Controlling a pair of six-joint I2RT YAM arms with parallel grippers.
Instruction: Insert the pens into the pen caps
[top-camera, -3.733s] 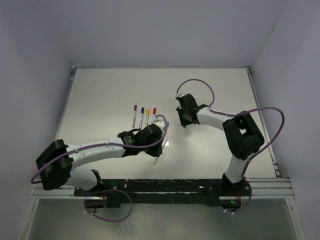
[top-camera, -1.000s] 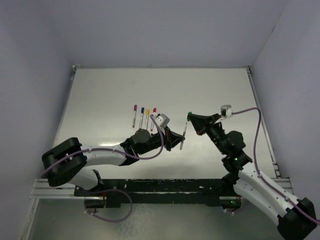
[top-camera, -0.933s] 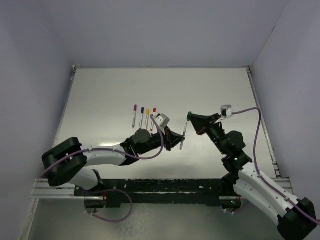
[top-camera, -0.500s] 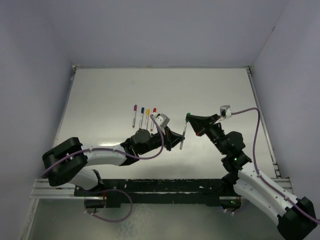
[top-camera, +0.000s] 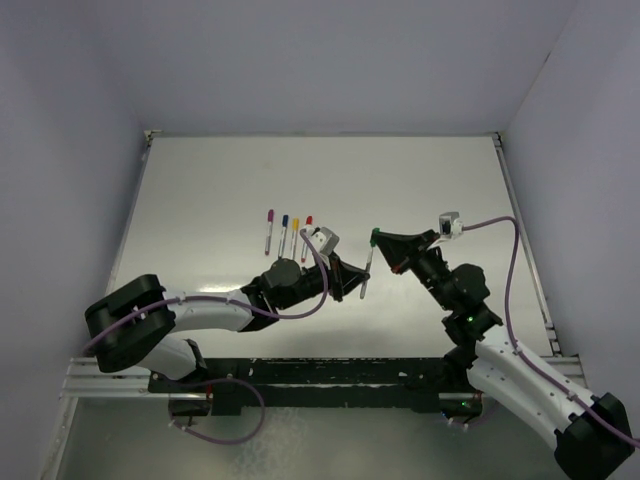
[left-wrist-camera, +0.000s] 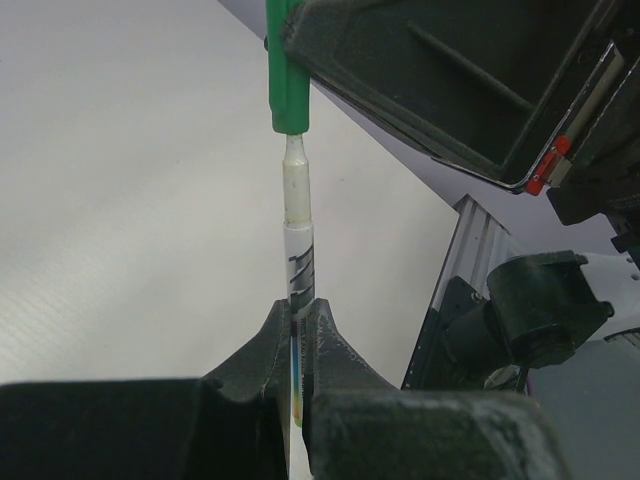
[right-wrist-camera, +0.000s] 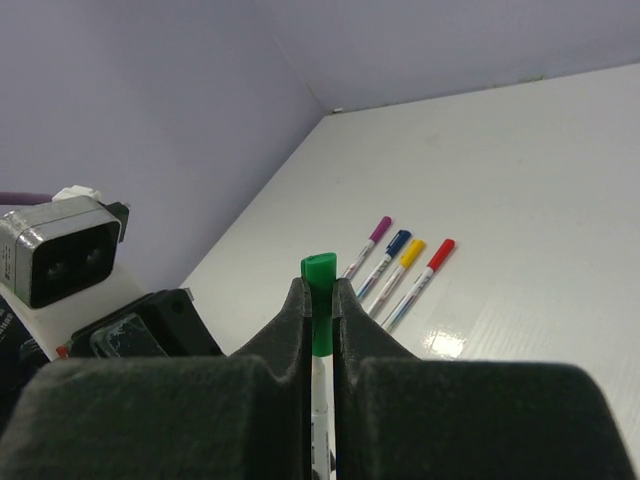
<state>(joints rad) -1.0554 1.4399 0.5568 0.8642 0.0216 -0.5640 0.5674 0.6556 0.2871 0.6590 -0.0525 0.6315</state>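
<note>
Step now: the last pen is going into its cap. I think the job is nearly done.
Left side: the left claw (left-wrist-camera: 300, 318) is squeezed tight on the white pen (left-wrist-camera: 297, 250). It pinches the pen low down, with the thin end sticking out toward the cap.
Cap: the green cap (left-wrist-camera: 288, 70) sits right on the pen's thin end. The pale neck under it shows bare, so it is not pushed home.
Right side: the right claw (right-wrist-camera: 320, 300) pinches the green cap and holds it up in the air.
Next move: push pen and cap together in one straight line, slowly, with no tilt.
In the way: nothing sits between them, but the two claws are very close and could bump.
Farther back: four capped pens (right-wrist-camera: 404, 246) in purple, blue, yellow and red lie side by side on the table (top-camera: 420, 180), well apart from the claws.
</note>
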